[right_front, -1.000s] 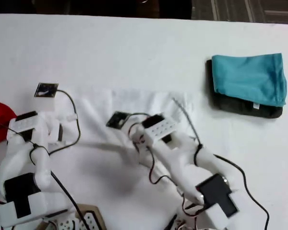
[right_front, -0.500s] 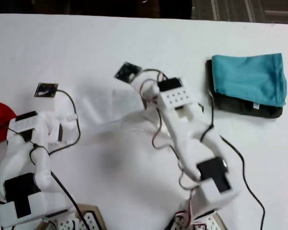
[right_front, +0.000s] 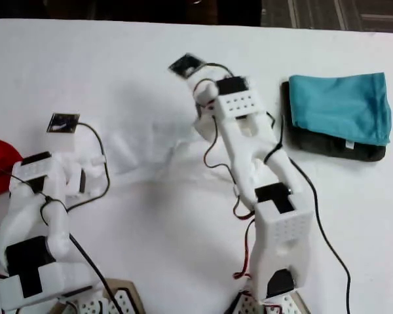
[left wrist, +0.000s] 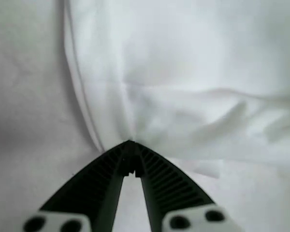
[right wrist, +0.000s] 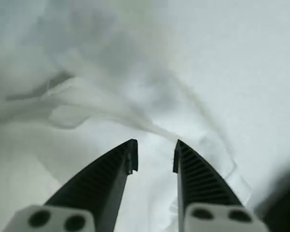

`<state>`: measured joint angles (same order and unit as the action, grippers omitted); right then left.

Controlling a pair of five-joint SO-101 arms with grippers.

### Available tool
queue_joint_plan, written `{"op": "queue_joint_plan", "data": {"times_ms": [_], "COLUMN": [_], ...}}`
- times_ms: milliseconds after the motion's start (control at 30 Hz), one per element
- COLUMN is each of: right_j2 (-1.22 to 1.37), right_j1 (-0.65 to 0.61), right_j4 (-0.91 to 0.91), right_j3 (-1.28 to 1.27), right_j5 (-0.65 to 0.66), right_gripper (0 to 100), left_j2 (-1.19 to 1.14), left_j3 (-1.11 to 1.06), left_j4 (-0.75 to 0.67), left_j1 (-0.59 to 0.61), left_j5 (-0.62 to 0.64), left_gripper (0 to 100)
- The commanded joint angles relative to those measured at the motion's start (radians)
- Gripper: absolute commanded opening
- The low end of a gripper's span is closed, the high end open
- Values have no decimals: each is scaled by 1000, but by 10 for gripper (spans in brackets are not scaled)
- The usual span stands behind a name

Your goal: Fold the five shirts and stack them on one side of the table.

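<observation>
left gripper (left wrist: 129, 153) clamped on white shirt (left wrist: 183, 72) edge | right gripper (right wrist: 154, 155) narrowly parted, rumpled white shirt just beyond tips

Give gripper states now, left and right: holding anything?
Left gripper: closed, pinching a fold of the white shirt.
Right gripper: open, holding nothing, above the white shirt.

Legible text, numbers, brands, signs: none; one small white tag (right_front: 349, 144) on the near edge of the folded teal shirt (right_front: 339, 106), at the far right; any print on it is too small to read.
</observation>
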<state>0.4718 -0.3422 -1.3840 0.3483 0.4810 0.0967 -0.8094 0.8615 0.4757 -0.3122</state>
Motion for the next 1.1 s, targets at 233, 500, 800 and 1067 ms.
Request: {"op": "queue_joint_plan", "data": {"times_ms": [233,500,800,1067], "right_j2": [-140,-16,76,-136], "right_j1": [-173,-242,-245,-188], "right_j4": [-199,-30,179,18], "right_j3": [43,-74,-69,-77], "right_j5": [35,9,-44,-40], "right_gripper": [31,31,31,30], "left_j2": [0,0,0,0], "left_j3": [-1,-1,-1,-1], "left_j4": [-32,-32,-32,-32], "left_j1": [6,6,6,8], "left_j5": [3,3,5,5], "left_gripper": [27,27,27,27]}}
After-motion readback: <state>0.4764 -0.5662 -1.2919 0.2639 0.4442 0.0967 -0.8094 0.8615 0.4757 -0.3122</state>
